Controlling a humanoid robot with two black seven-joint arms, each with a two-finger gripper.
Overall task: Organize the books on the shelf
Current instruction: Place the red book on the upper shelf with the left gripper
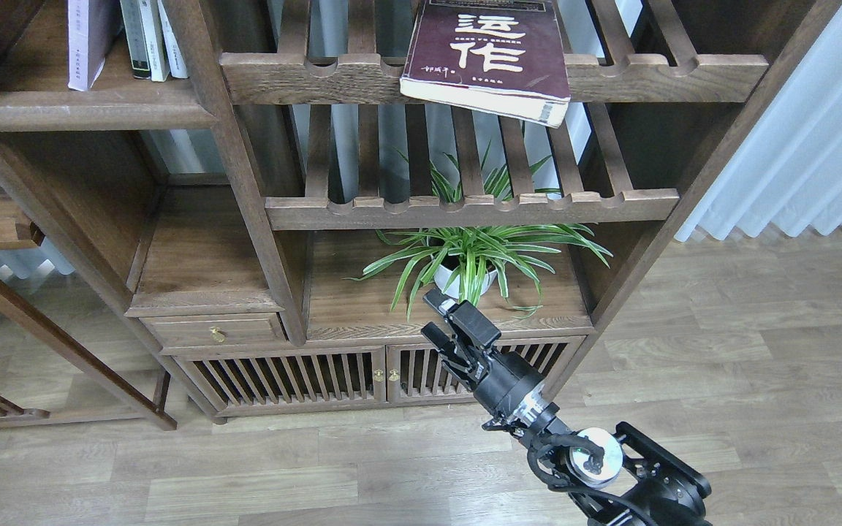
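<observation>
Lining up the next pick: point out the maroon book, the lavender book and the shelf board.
Maroon book (pixel 490 51), head view, front cover.
Lavender book (pixel 85 40), head view, cover face.
Shelf board (pixel 85 115), head view, front edge.

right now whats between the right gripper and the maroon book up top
In the head view, the potted spider plant and the lower slatted rack lie between the right gripper and the maroon book.
</observation>
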